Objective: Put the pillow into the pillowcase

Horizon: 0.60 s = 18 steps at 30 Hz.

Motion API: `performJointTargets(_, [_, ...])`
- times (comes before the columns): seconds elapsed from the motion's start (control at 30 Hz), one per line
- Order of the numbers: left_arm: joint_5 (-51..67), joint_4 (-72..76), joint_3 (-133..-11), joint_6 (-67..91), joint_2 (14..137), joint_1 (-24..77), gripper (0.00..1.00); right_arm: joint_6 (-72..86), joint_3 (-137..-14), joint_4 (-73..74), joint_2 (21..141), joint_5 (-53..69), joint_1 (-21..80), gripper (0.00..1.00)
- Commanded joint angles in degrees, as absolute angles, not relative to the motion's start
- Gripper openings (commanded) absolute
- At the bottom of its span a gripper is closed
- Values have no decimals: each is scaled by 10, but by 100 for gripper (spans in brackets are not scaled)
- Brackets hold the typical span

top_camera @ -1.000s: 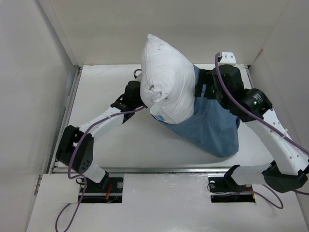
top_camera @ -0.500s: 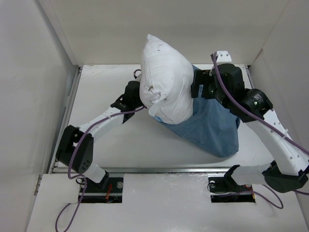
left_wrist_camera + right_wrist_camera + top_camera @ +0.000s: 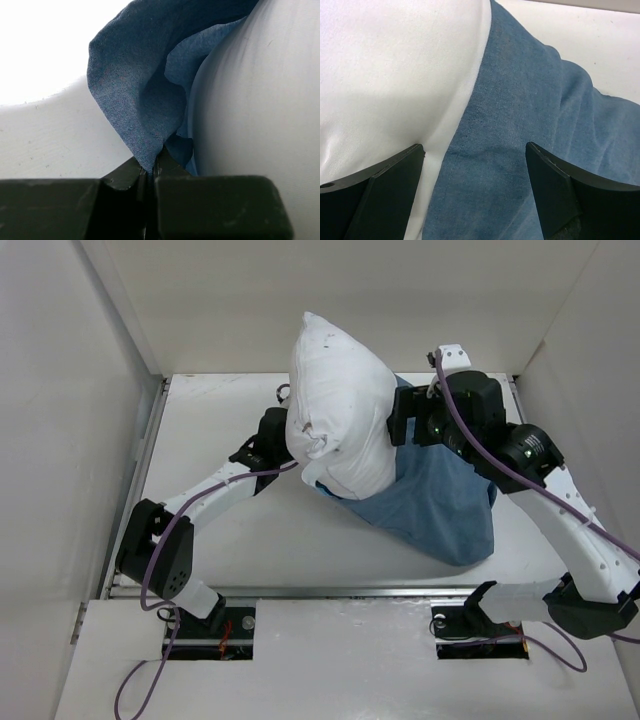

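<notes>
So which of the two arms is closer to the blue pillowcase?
Left. The left jaws are shut on a fold of the pillowcase, right beside the pillow. The right jaws are open, poised over the pillowcase hem without gripping it.

A lab test cell: bare white walls (image 3: 250, 290) enclose a table (image 3: 260, 530) bearing robot arms (image 3: 215, 492).

Overhead looks down; both wrists closely share pillowcase (image 3: 520, 125).
</notes>
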<state>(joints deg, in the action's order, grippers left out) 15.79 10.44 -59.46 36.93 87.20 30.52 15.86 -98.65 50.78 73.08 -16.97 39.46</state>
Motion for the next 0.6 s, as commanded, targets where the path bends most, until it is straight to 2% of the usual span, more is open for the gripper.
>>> performJointTargets(0.0, [150,149,-590,348,828,306,0,168,-994,494,741,-194,402,88])
performJointTargets(0.13, [131,149,-590,348,821,306,0,228,-988,548,756,-324,402,88])
performJointTargets(0.23, [115,134,-590,342,814,306,0,270,-969,580,756,-400,402,83])
performJointTargets(0.33, [101,121,-596,342,802,306,0,331,-961,621,756,-469,402,68])
performJointTargets(0.37, [92,121,-596,342,802,306,0,346,-961,635,756,-507,402,56])
performJointTargets(0.5, [77,100,-619,331,802,306,0,398,-1001,699,781,-589,402,36])
performJointTargets(0.57, [72,83,-635,326,802,306,0,404,-1036,721,797,-614,402,35])
